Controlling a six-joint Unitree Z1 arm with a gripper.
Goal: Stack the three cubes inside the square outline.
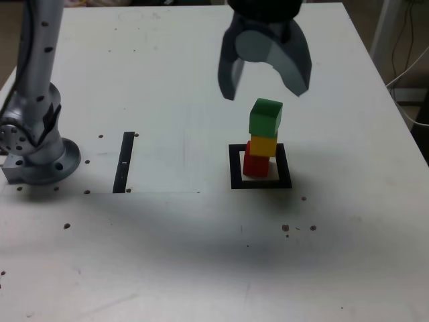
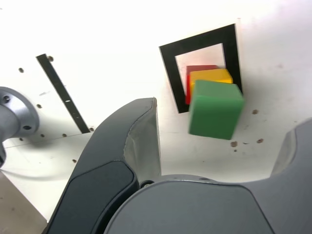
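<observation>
green solid cube on top, right of centre in the exterior view, sits a little askew; jaws stand wide, and one brushing finger could topple it.

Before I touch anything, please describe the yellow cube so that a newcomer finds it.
On the white table, look for the thick black square outline, not the straight strip. A stack of three cubes rises there. The yellow cube is the middle one, between red below and green above.
</observation>
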